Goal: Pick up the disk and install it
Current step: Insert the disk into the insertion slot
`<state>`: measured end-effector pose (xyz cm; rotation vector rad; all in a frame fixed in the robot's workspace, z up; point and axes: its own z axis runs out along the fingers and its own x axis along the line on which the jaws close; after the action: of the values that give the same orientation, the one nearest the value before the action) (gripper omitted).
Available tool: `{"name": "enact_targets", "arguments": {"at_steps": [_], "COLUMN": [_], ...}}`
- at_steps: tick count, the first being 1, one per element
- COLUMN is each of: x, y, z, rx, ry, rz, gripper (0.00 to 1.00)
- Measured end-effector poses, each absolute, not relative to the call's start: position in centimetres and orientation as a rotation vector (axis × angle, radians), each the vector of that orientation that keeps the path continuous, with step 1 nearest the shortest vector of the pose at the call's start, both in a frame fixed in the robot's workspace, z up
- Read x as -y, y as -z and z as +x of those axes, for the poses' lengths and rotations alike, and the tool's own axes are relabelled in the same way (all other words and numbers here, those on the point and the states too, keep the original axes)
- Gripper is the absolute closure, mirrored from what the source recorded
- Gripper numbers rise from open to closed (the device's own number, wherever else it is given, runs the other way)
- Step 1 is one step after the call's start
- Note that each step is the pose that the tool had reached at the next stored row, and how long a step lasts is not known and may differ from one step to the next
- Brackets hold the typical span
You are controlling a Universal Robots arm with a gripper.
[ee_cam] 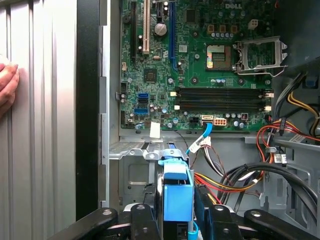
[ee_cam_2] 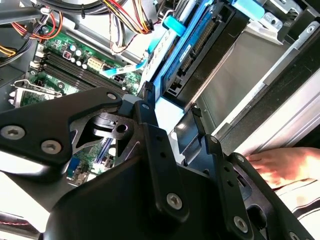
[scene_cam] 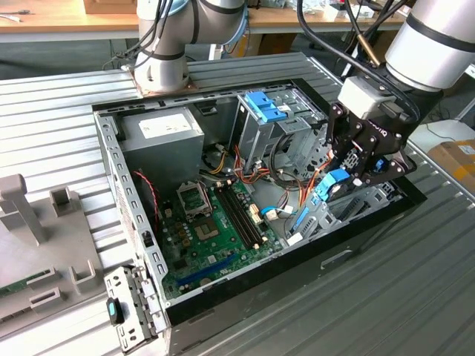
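At the front end of the open computer case, toward the exterior view's right, the end effector hangs just above the drive bay with its fingers closed on the disk. In the first wrist view the blue carrier of the disk sits squeezed between the two black fingers, directly ahead of the end effector. In the second wrist view the disk stands on edge, its blue rail and grey body running straight away from the end effector, so its long axis seems to follow the tool's own line toward the grey bay floor beneath. The green motherboard lies beyond the bay, deeper in the case and well apart from the disk. A person's hand rests on the ribbed counter just outside the case wall, near the arm but not touching it.
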<state>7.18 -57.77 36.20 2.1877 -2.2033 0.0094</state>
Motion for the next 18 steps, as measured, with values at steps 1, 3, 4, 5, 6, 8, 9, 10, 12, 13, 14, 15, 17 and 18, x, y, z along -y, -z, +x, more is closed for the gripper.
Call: {"name": "enact_targets", "arguments": {"at_steps": [1, 3, 4, 5, 6, 8, 9, 10, 12, 13, 14, 15, 17, 18], "x": [57.8, 57.8, 57.8, 57.8, 57.8, 57.8, 57.8, 57.8, 57.7, 57.7, 57.7, 57.7, 57.7, 57.7], "y": [-36.2, -36.2, -36.2, -36.2, -36.2, -36.2, -36.2, -36.3, -37.1, -37.5, -38.4, -39.4, -41.2, -42.4], "z": [7.2, 7.2, 7.2, 7.2, 7.2, 7.2, 7.2, 7.2, 7.2, 7.2, 7.2, 7.2, 7.2, 7.2], "rx": [2.203, 2.203, 2.203, 2.203, 2.203, 2.203, 2.202, 2.202, 2.201, 2.2, 2.199, 2.198, 2.197, 2.197], "ry": [-0.01, -0.01, -0.01, -0.01, -0.011, -0.011, -0.011, -0.013, -0.015, -0.016, -0.018, -0.022, -0.026, -0.029], "rz": [2.188, 2.187, 2.187, 2.187, 2.187, 2.187, 2.187, 2.186, 2.185, 2.185, 2.184, 2.182, 2.181, 2.181], "gripper": [0.56, 0.58, 0.58, 0.64, 0.64, 0.64, 0.64, 0.64, 0.64, 0.64, 0.64, 0.64, 0.64, 0.64]}}
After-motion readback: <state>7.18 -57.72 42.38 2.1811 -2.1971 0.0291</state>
